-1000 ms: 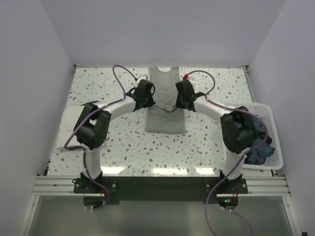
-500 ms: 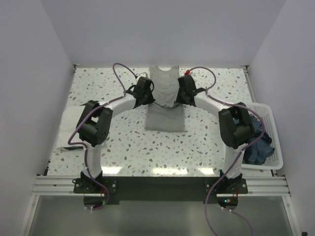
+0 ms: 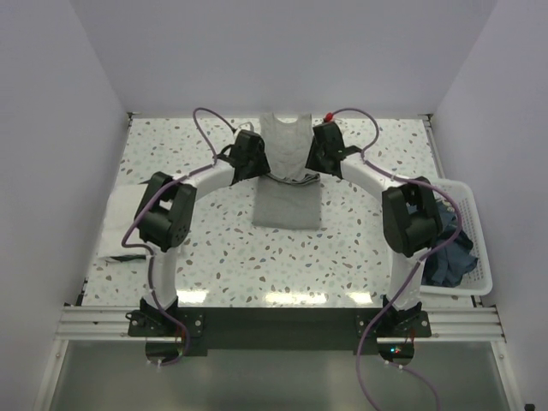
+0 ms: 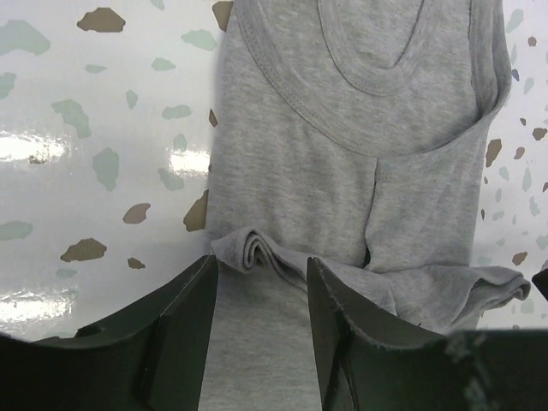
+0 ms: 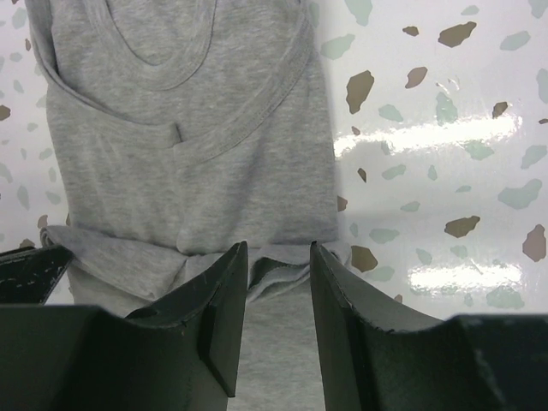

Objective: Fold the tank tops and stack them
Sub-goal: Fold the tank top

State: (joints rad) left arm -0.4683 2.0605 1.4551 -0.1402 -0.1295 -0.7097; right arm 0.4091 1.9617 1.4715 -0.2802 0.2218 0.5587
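Tank tops: two. The white tank top point(image 3: 116, 231) lies flat at the left edge of the worktop point(image 3: 223, 248), with detail too small to read. The grey tank top point(image 3: 287, 205) lies at centre, neck towards the far wall.
Arms: two, curving inward from the near edge to meet over the grey tank top.
Left end effector point(image 4: 261, 267): narrow, with a rolled fold of the grey tank top loose at its parted fingertips, at the garment's left side.
Right end effector point(image 5: 279, 253): narrow, with the same fold at its parted fingertips, at the garment's right side.
Fold: one raised ridge of grey cloth spans between the two end effectors, across the garment below the scooped neck. More grey cloth lies flat beneath it.
Basket point(image 3: 470, 204): one, of white lattice, at the right edge of the worktop beside the right arm.
Dark blue cloth point(image 3: 454, 257): one bundle, heaped in the basket.
Cables: two, purple, one looping above each wrist.
Edges: the neck of the grey tank top is close to the far edge, and its near edge is straight and well apart from the arm bases.
Open room: bare worktop on both sides of the grey tank top and in front of it.
Surface: glossy white terrazzo with brown and green flecks and bright light reflections.
Room: plain pale walls point(image 3: 282, 51) on three sides.
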